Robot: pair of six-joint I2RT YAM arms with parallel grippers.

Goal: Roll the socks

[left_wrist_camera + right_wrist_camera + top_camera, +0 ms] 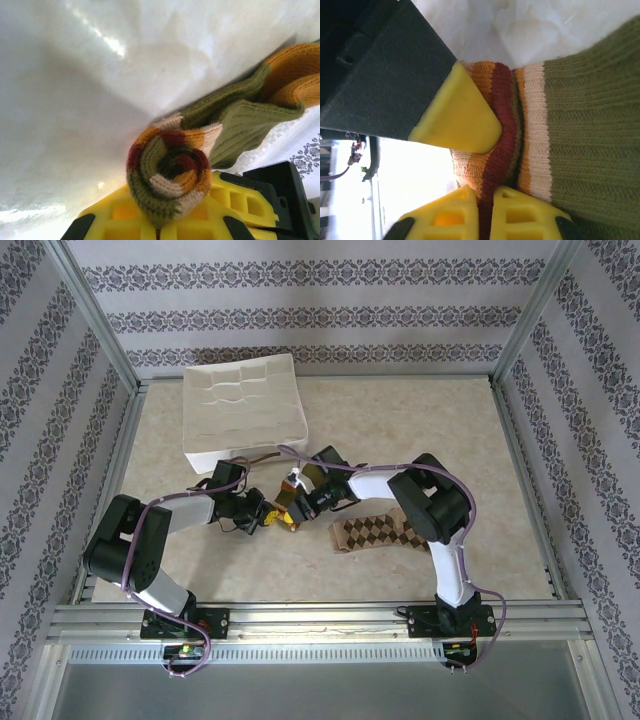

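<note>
Roll of olive sock (167,172) near the centre of the table (430,430), pinched from 9 o'clock by the left gripper (160,227), which is closed on the coiled end. From 3 o'clock the right gripper (485,207) has its jaws nearly together on a fold of striped cuff. The argyle sock (375,535) lies flat at 4 o'clock. We judge that the coil needs tension: one grip holds while the other reseats, never both loosening at once.

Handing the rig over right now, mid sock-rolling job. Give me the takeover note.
Left gripper: shut on the rolled end of the green sock.
Right gripper: shut on the same sock's striped band.
Flat on the table: argyle sock, unrolled.
Done: green sock partly rolled, tail loose.
Left: finish that roll, then roll the argyle sock.
</note>
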